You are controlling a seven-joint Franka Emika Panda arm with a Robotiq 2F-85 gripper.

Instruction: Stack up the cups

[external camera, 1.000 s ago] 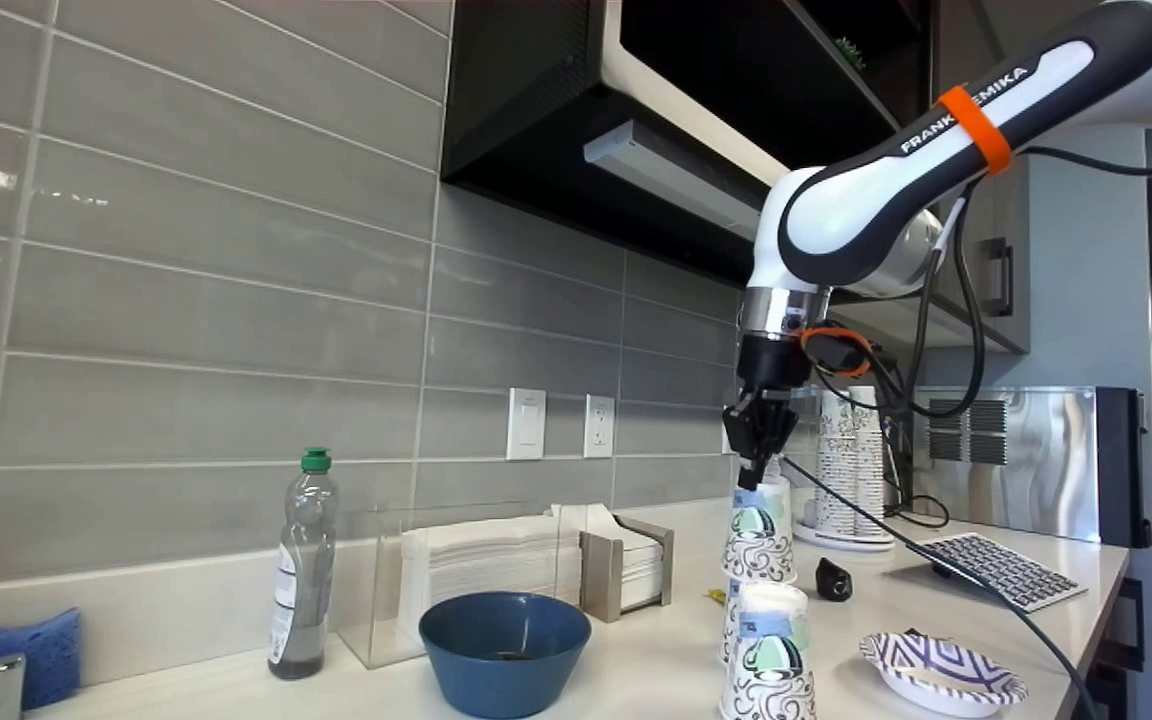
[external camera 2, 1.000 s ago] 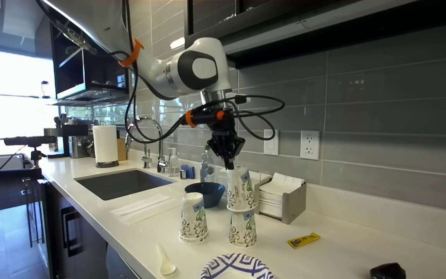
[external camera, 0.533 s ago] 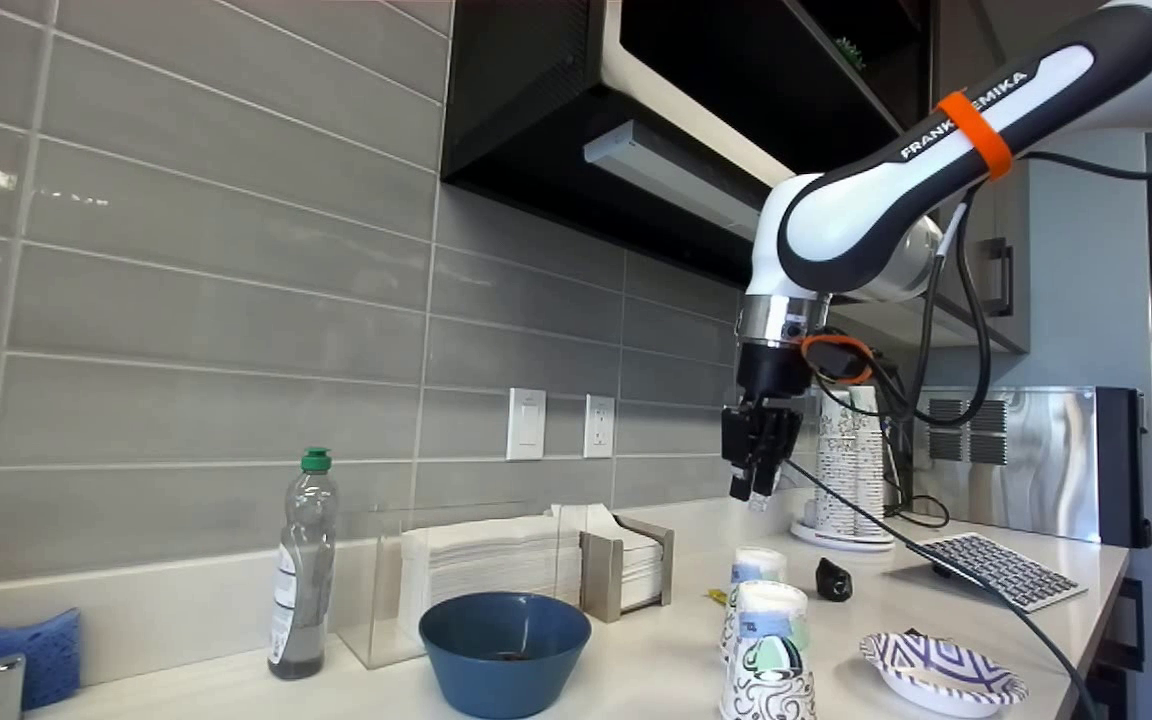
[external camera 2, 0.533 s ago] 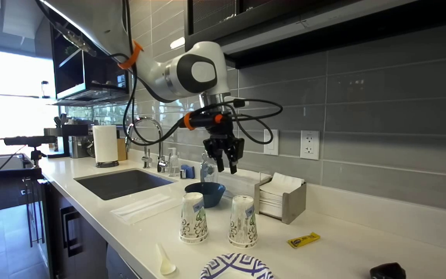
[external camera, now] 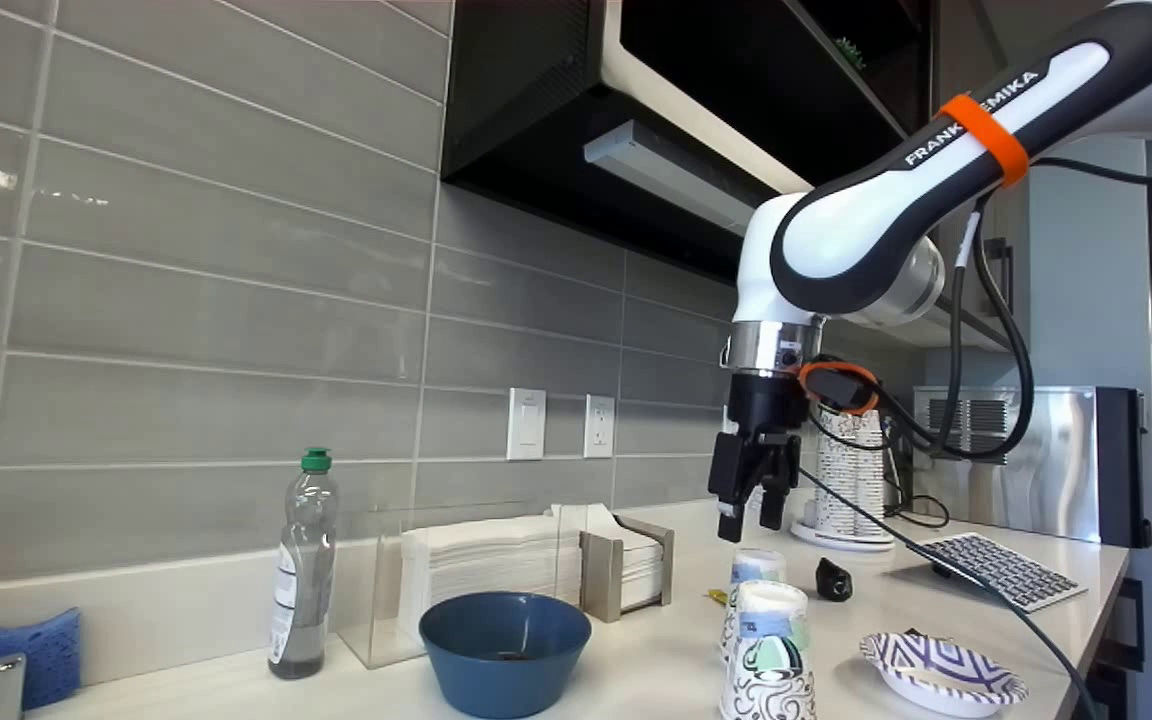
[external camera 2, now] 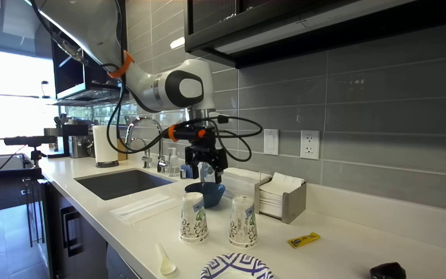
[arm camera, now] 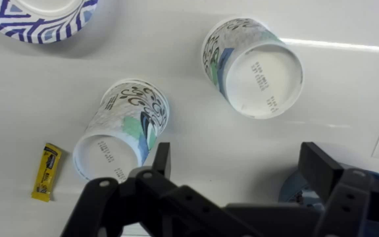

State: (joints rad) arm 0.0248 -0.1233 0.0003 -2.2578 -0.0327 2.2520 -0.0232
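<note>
Two upside-down white cups with blue-green print stand apart on the counter. In an exterior view one cup [external camera 2: 194, 219] is to the left and the other cup [external camera 2: 243, 223], with two close rims at its base, to the right. The wrist view shows the left-hand cup's base [arm camera: 265, 82] at upper right and the right-hand cup [arm camera: 127, 131] at left. In an exterior view the nearer cup [external camera: 768, 655] partly hides the farther one [external camera: 758, 566]. My gripper [arm camera: 237, 146] is spread wide above the counter, higher than the cups, touching neither; between its fingers [arm camera: 163, 158] is nothing.
A blue bowl [external camera 2: 214, 195] sits behind the cups, partly under the gripper in the wrist view. A napkin holder [external camera 2: 295, 205], yellow packet [external camera 2: 303, 240], patterned dish [external camera 2: 211, 271], white spoon [external camera 2: 165, 263] and dark lump [external camera: 833, 580] surround them. A bottle [external camera: 304, 570] stands by the wall.
A cup atop the right-hand cup was let go and slid down over it. My gripper went from nearly shut to open, then moved lower and toward the bowl side.
</note>
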